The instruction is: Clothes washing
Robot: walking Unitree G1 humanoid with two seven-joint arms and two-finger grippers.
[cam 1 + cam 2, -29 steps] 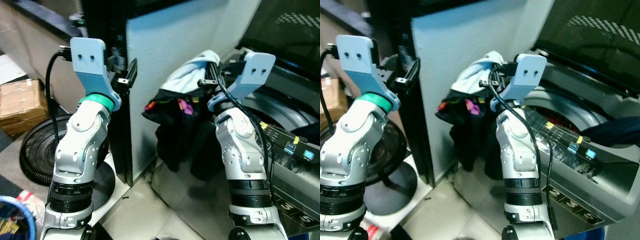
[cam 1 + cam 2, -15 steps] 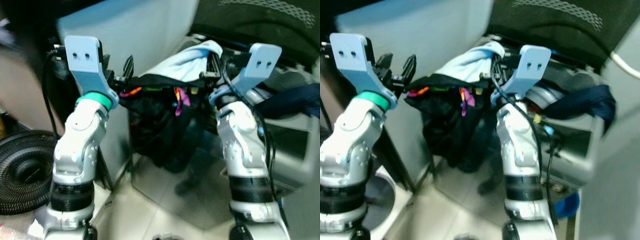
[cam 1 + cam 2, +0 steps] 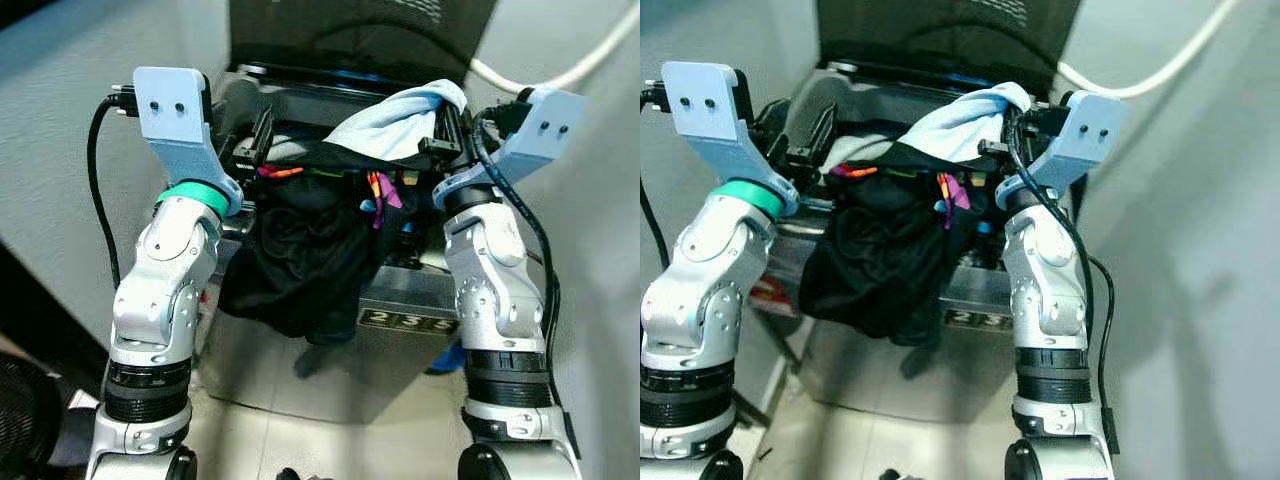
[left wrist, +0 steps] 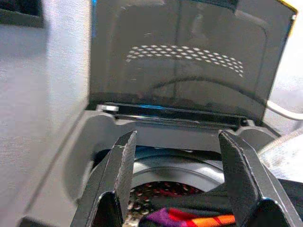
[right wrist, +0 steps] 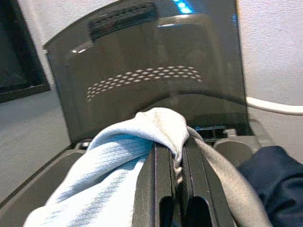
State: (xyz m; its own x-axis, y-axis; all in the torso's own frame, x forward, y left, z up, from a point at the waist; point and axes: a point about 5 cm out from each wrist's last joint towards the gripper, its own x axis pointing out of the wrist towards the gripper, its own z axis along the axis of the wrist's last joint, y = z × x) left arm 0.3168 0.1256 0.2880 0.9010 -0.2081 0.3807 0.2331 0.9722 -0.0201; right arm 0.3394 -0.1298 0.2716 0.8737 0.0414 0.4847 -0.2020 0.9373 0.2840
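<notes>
Now, at the machine:
Washing machine [image 3: 300, 130]: top-loader directly ahead of the robot, lid [image 4: 189, 61] raised upright at the back, drum mouth uncovered.
Drum [image 4: 156, 182]: some reddish and dark cloth already lies at the bottom; how full it is cannot be judged.
Clothes bundle [image 3: 310, 250]: mostly black cloth with bright coloured trim, plus a pale blue garment [image 3: 395, 120] on top; it hangs between the two arms, draped across the machine's front edge, the bulk sagging down the front panel, outside the drum.
Navy garment [image 5: 274, 179]: lies on the machine's rim beside the right arm.
Right pincer [image 5: 175, 198]: clenched on a fold of the pale blue garment, bearing the bundle at its upper corner.
Left pincer [image 4: 177, 189]: released, fingers spread wide with nothing between them, poised above the drum mouth, just beside the bundle's coloured edge.
Key relation: bundle's long axis runs downward from the right pincer; the drum opening lies forward of and below that pincer, so, as I judge it, the load must be carried forward over the rim before release.
Nearer arm: right, already holding.
</notes>
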